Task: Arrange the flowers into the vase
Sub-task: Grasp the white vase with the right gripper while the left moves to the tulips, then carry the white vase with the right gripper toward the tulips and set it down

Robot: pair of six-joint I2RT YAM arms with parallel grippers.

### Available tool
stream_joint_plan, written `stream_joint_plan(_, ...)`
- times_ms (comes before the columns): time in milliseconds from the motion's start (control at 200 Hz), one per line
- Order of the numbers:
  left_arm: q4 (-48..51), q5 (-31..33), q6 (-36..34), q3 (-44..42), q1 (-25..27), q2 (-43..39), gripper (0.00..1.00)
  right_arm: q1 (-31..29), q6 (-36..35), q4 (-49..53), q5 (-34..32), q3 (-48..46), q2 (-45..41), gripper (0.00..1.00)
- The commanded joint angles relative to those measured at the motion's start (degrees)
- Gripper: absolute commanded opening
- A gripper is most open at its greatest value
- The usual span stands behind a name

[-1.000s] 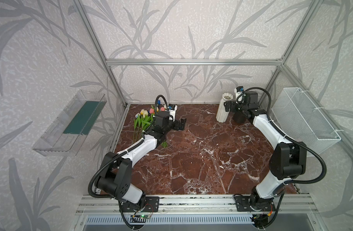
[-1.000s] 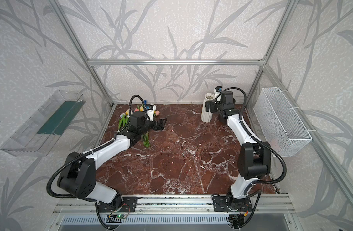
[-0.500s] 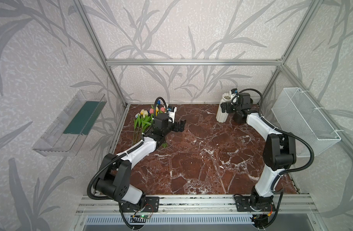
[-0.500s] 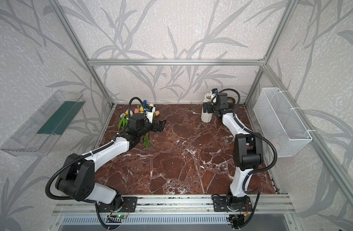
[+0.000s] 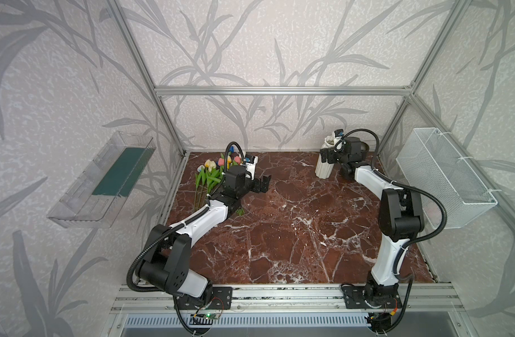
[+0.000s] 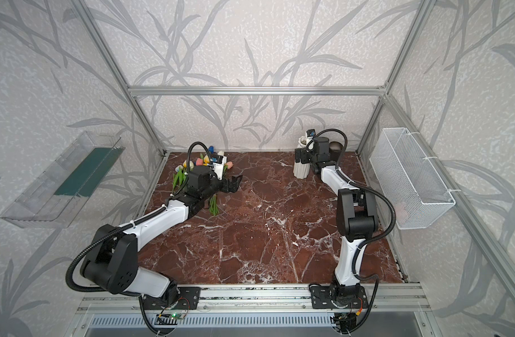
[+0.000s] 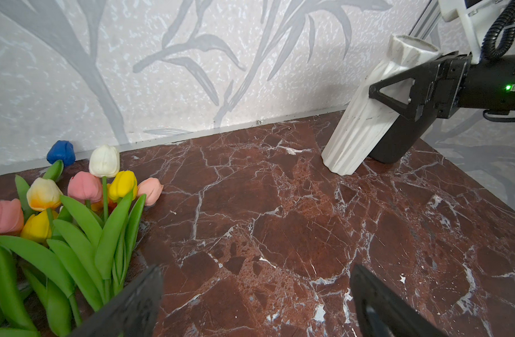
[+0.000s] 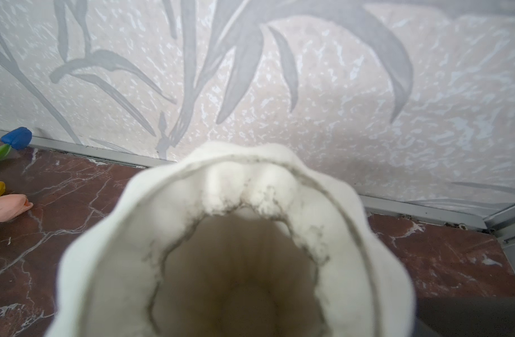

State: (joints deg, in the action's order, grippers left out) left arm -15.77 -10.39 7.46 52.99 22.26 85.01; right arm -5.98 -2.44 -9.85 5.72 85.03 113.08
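The flowers (image 5: 209, 172) (image 6: 182, 175) (image 7: 84, 210) lie flat in a bunch at the far left corner of the desk (image 5: 279, 233) (image 6: 265, 227) (image 7: 279, 218), heads toward the far edge and stems running back toward the near edge. They are tulips with smooth, matte, egg-shaped heads in pink, yellow, white, peach, white shading to orange, and one blue head farthest back against the wall. Their leaves are long, pointed, glossy green blades, and the thin stems are spread apart. The vase (image 5: 323, 167) (image 6: 301, 170) (image 7: 364, 125) (image 8: 104, 262) stands on its base near the far right corner, well apart from the bunch. It is white and chalky, fluted with lengthwise ribs, narrower at the neck and ending in a scalloped rim smudged with grey. The right wrist view looks down its mouth into a beige ribbed hollow. The right gripper (image 5: 327, 156) (image 6: 301, 156) has its jaws spread wide to either side of the vase's upper half, with one black triangular finger in front of it; whether they press on it cannot be told. The left gripper (image 5: 263, 183) (image 6: 235, 182) (image 7: 256, 271) hangs just beside the flower heads, its jaws released and wide apart over bare desk. The desk is polished red-brown marble with white veins
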Motion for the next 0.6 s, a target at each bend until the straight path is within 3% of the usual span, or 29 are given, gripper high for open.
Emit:
stream_joint_plan(0,0.2,1.2,-0.8,-0.7,0.2,-2.0,0.99,-0.1,-1.1,-5.8,1.1,-1.3,0.4,0.96)
stream_joint_plan(300,0.8,3.4,-1.5,-0.7,0.2,-3.2,0.99,-0.2,-2.1,-10.2,3.6,-5.6,-1.9,0.78)
stream_joint_plan(595,-2.2,9.4,-1.1,-5.1,0.2,-7.9,0.99,-1.7,-1.8,-12.0,9.4,-9.4,-7.7,0.43)
